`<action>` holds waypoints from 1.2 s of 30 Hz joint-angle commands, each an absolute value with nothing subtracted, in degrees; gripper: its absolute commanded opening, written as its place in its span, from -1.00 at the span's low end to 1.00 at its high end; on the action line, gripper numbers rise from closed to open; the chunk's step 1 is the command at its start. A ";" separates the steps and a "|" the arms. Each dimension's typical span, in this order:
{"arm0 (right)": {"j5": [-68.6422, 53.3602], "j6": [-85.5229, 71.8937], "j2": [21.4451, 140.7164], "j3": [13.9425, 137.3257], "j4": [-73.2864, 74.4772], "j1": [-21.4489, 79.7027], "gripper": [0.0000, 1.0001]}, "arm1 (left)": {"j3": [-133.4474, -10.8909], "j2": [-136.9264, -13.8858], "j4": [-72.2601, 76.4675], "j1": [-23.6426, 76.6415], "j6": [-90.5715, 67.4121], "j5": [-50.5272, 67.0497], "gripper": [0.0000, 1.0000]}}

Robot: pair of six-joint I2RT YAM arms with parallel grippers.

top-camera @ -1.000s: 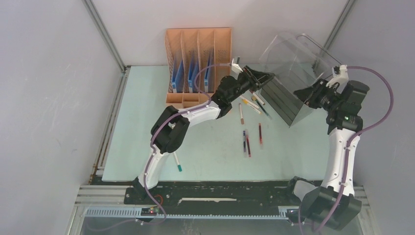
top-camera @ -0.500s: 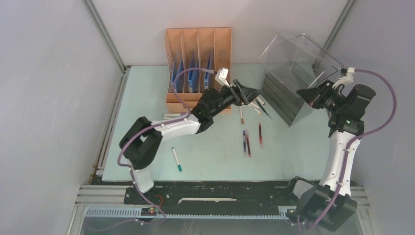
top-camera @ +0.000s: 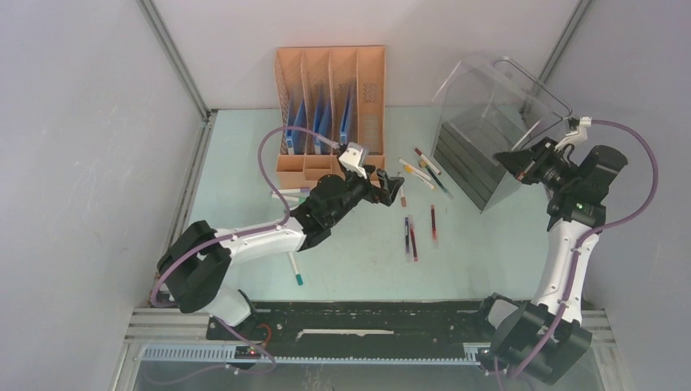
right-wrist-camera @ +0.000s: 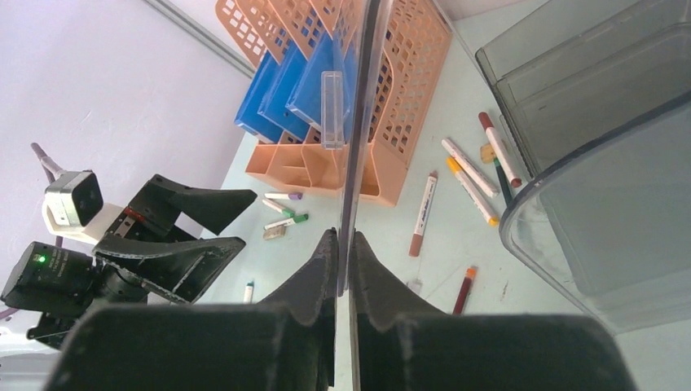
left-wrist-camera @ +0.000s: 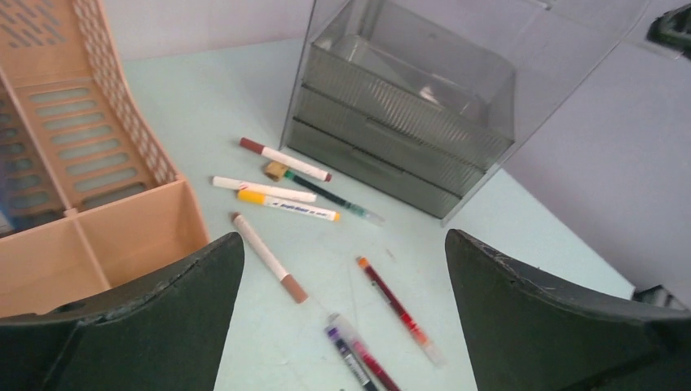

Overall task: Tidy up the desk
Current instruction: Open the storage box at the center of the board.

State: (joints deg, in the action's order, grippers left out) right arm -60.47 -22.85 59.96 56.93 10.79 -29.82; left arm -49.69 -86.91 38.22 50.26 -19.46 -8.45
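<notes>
Two tools are at work here. The left tool (left-wrist-camera: 344, 244) is spread wide and has nothing in it. It hangs well above the tabletop (top-camera: 236, 171), the pale green top with grey walls around it that lies under both arms.

From above, a brown-tipped pen (left-wrist-camera: 267, 257) lies just beside this tool at 3 o'clock. A bunch of four pens (left-wrist-camera: 277, 189) lies near it at 2 o'clock, close to the drawer bin (left-wrist-camera: 399, 122). A red pen (left-wrist-camera: 395, 308) and a pair of pens (top-camera: 410, 238) lie at 4 o'clock. A green-capped pen (top-camera: 294, 268) lies at 7 o'clock, well apart, and some small pens (top-camera: 287, 194) lie at 9 o'clock. The orange rack (top-camera: 330, 106) is at 11 o'clock, with blue folders (top-camera: 314, 122) standing in its slots.

The right tool (right-wrist-camera: 343, 236) is pressed together on the edge of the clear lid (right-wrist-camera: 363, 98) and holds it up over the bin.

I think the folders are done. All the pens are left: every one I can see lies loose, and none shows inside the bin. So the job looks about halfway.
</notes>
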 commanded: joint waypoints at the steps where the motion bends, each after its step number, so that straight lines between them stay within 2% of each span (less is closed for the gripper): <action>1: -65.31 -21.62 58.45 56.76 7.80 -29.11 -0.81 | -48.72 -83.73 35.45 49.75 -14.80 -8.15 1.00; 11: -64.03 -19.34 58.19 56.01 9.91 -28.21 -0.80 | -51.31 -87.86 25.19 49.45 -23.17 -0.49 0.96; 19: -63.65 -19.07 57.91 55.61 9.98 -28.21 -0.79 | -57.91 -93.26 14.89 49.46 -25.72 -0.44 0.96; 28: -62.99 -18.56 57.76 55.40 10.22 -28.14 -0.79 | -59.39 -95.01 9.95 51.26 -26.71 -2.71 0.93; 30: -62.80 -18.56 57.74 55.36 10.12 -28.14 -0.79 | -60.34 -96.02 7.97 52.43 -27.98 -4.50 0.84; 35: -62.33 -18.34 57.34 55.15 10.20 -28.15 -0.79 | -65.26 -100.71 -0.42 55.28 -33.58 -9.02 0.39; 36: -62.18 -18.21 57.27 55.10 10.15 -28.15 -0.79 | -66.32 -101.58 -3.11 56.01 -33.99 -10.34 0.36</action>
State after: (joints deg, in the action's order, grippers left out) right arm -59.77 -19.55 59.83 54.87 11.05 -28.77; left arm -62.06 -98.83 5.04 53.69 -29.95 -5.17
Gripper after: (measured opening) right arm 0.107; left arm 0.712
